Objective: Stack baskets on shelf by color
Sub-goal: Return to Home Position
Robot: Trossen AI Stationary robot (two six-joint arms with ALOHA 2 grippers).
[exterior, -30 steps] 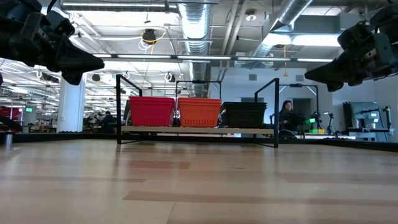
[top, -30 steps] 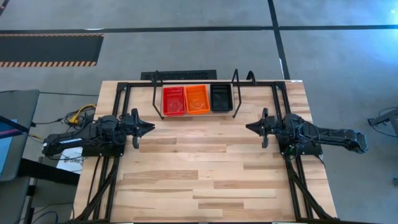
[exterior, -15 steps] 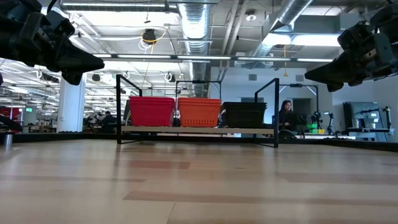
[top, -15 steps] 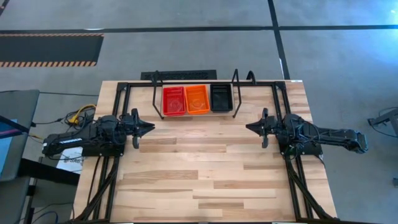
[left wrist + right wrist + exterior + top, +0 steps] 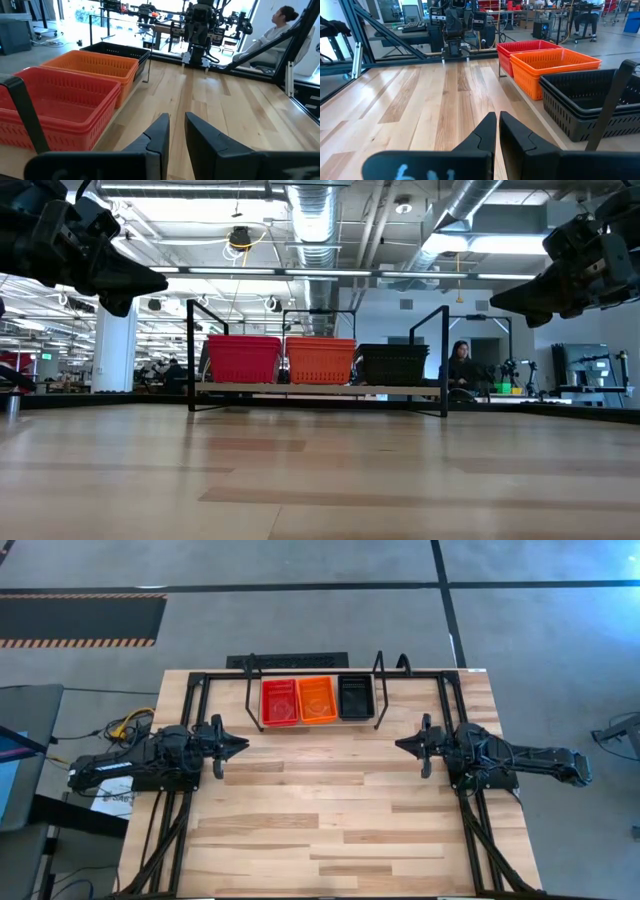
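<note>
Three stacks of baskets stand side by side on the shelf (image 5: 250, 705) at the table's far middle: red (image 5: 280, 702) on the left, orange (image 5: 317, 699) in the middle, black (image 5: 355, 696) on the right. They rest by their bottoms on the shelf board (image 5: 320, 389). My left gripper (image 5: 244, 745) hovers above the table, near and to the left of the shelf, slightly open and empty. My right gripper (image 5: 398, 745) hovers near and to the right of the shelf, slightly open and empty. The two grippers point at each other.
The wooden tabletop (image 5: 330, 820) stretches bare between and in front of the arms. Black frame rods (image 5: 190, 700) run along the table's sides and far edge. A person (image 5: 462, 365) sits in the room beyond the table.
</note>
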